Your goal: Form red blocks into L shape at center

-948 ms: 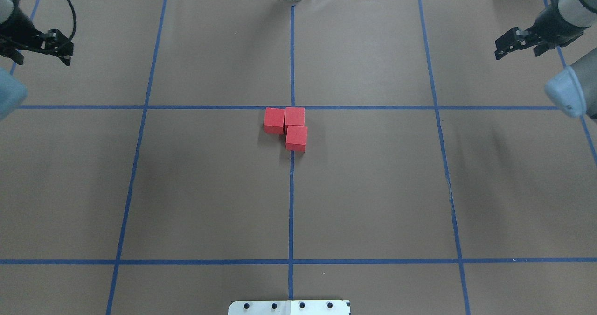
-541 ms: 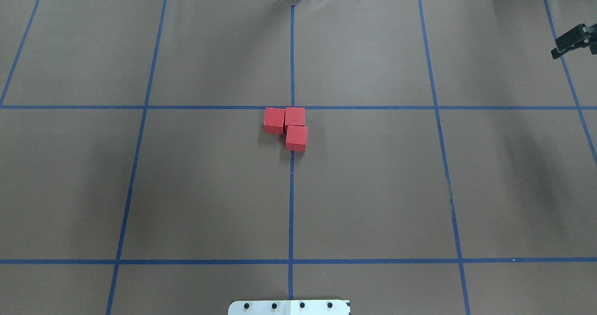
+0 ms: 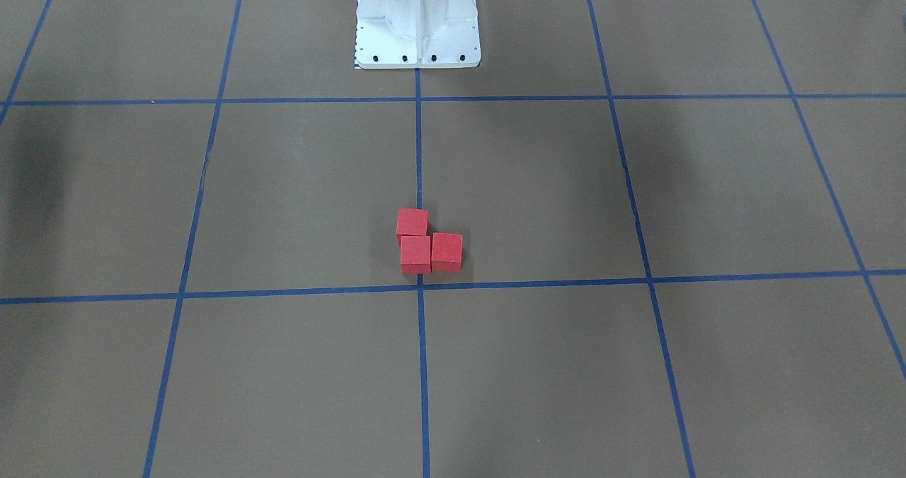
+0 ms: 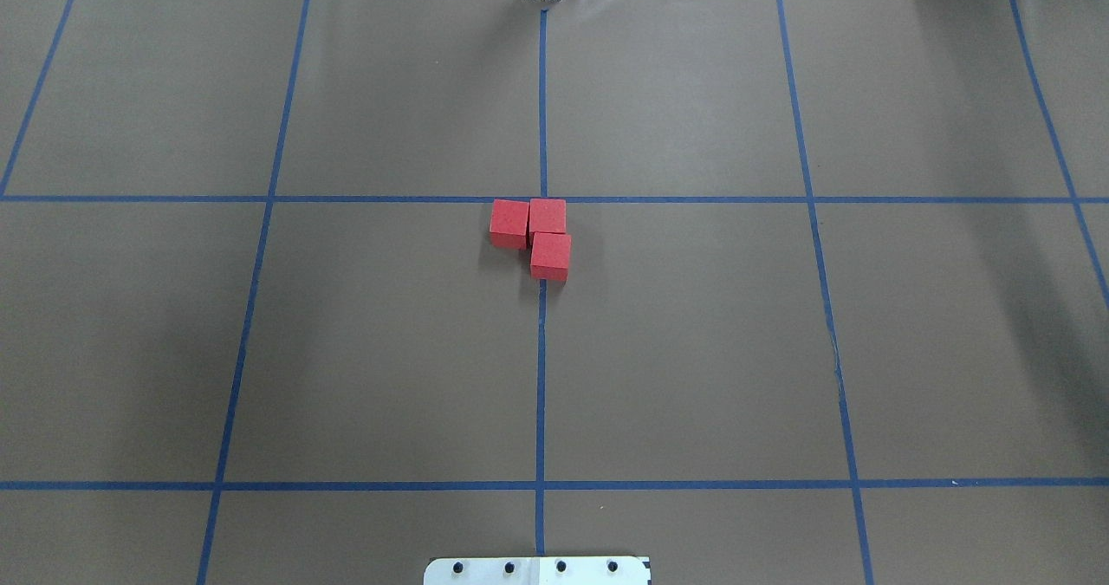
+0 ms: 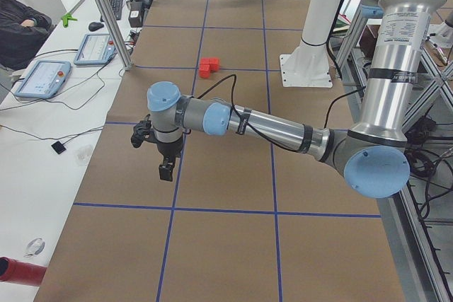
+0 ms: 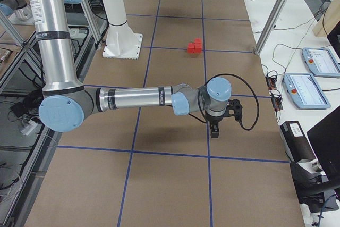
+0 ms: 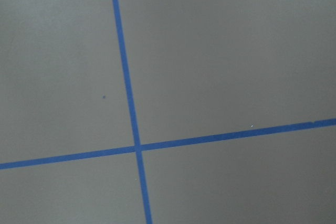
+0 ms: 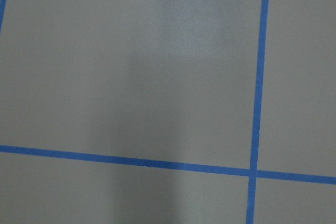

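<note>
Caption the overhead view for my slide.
Three red blocks form an L at the centre of the brown gridded table.

The blocks (image 4: 530,237) are ringed by bare desk (image 4: 693,351), so outer faces can be reached from above or the sides; touching faces are shut off. The pedestal (image 3: 417,21) stands well behind. The left end effector (image 5: 167,171) and right end effector (image 6: 214,132) are far out towards the desk's ends

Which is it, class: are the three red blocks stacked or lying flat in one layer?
Flat, in one layer: the red blocks each sit on the table, touching in an L.
</note>
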